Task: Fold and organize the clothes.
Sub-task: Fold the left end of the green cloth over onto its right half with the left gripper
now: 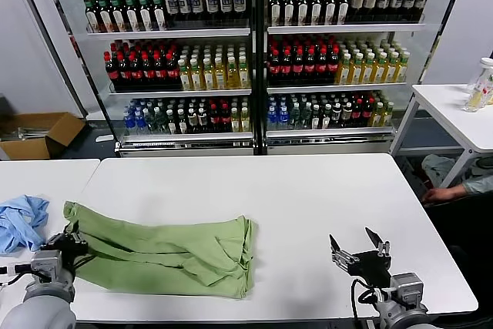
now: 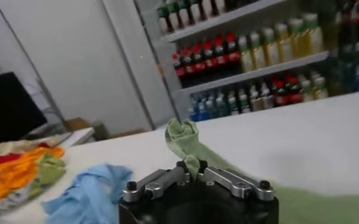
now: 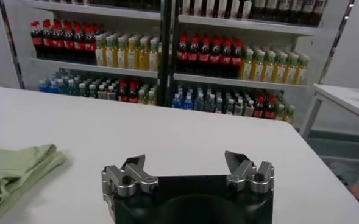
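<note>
left claw (image 2: 192, 173): black housing, silver metal finger links, black screw heads
right claw (image 3: 186, 168): black body, silver links, dark pointed tips
wrists: pale grey rounded casings, thin black cable
</note>
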`<state>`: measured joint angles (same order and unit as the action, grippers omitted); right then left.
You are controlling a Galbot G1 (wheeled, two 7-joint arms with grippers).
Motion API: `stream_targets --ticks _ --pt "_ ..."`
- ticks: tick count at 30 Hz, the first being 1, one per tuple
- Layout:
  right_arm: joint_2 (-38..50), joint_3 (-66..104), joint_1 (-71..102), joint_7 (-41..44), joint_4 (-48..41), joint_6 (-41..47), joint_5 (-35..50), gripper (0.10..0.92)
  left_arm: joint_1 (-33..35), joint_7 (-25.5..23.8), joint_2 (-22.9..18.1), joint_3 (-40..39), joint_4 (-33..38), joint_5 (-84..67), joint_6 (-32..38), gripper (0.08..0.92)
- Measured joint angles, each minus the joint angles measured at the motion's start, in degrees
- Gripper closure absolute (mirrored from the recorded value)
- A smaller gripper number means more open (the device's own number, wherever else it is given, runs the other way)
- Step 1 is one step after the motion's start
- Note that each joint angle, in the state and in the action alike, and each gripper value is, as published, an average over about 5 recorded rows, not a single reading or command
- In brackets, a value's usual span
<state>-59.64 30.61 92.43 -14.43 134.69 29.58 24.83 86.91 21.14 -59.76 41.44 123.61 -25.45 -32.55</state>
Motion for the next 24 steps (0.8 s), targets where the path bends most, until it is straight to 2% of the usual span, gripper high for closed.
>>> stream_targets --ticks 5,9,21,24 --pt "-0.02 0.70 0.45 -0.02 0.42 0.05 -0.08 0.203 0.29 -0.90 -3.08 -6.84 4.86 -6.04 -0.05 0.905" --pt "-0.09 1.24 0.79 -0.01 0.54 0.06 -0.09 0.203 -0.67 -2.27 -6.22 -13.13 6.16 -8.40 0.40 0.905" --pt "-0.38 1.32 0.51 0.01 0.13 0.06 -0.13 0.203 -5.76 -5.53 -13.77 -25.60 1.91 -8.29 3.52 0.905" --pt "-0.44 1.16 0.35 0.01 0.00 0.10 -0.17 0.203 -6.87 -5.88 -15.01 -27.37 0.42 -7.40 3.98 0.880"
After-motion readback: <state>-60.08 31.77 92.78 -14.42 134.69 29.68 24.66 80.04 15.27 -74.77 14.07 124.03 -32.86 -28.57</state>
